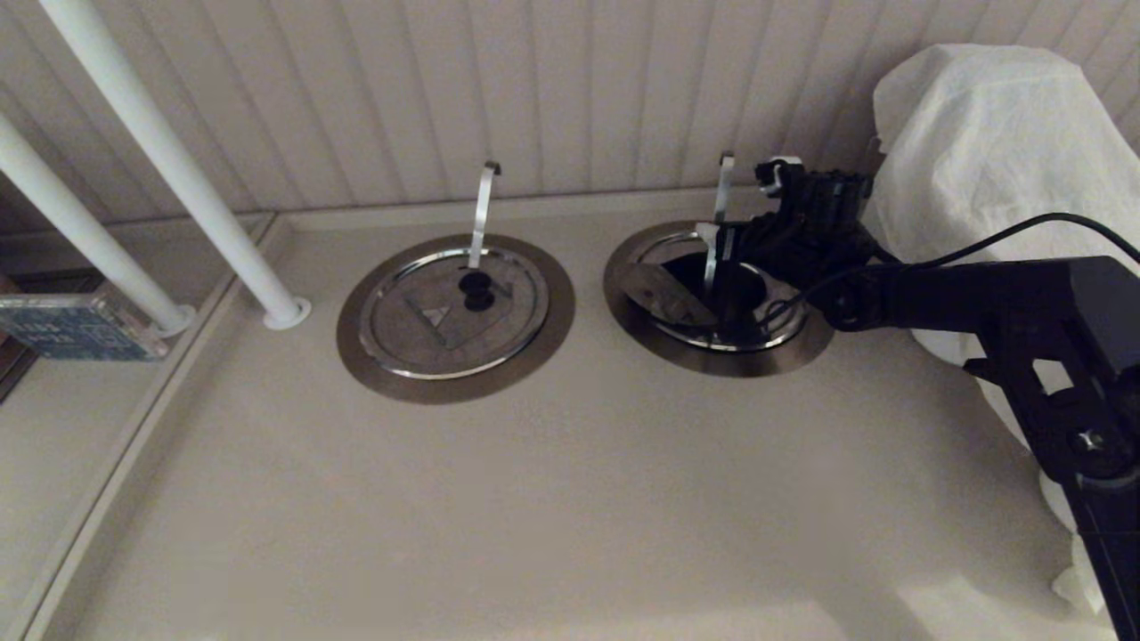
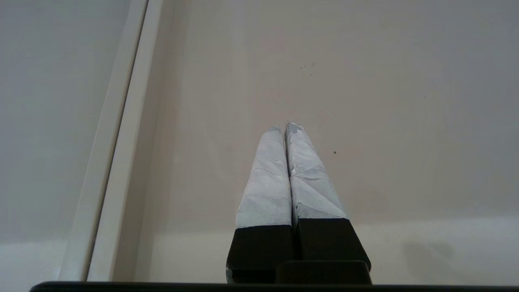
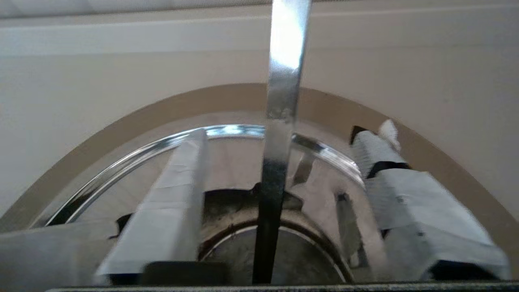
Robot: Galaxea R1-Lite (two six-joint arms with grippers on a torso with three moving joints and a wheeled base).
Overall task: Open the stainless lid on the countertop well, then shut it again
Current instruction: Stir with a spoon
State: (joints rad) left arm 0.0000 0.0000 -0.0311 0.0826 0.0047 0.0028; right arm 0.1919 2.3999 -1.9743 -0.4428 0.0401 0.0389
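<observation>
— While we count, what do we have?
— Two steel-ringed wells: the left well (image 1: 455, 317) under its second lid (image 1: 452, 313), the countertop well (image 1: 718, 298) dark inside.
— And the stainless lid (image 1: 663, 294)?
— Its wedge seems tipped up, utensil handle (image 1: 718, 224) upright. Our right gripper (image 3: 279, 170) straddles that handle, fingers wide apart, grasping nothing. Our left gripper (image 2: 286, 129) rests closed.

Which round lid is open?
The stainless lid on the right, under the right gripper: its flap is up, showing the dark well. The left lid lies flat.

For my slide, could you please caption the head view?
Right hand open over the half-open lid; second lid shut.
</observation>
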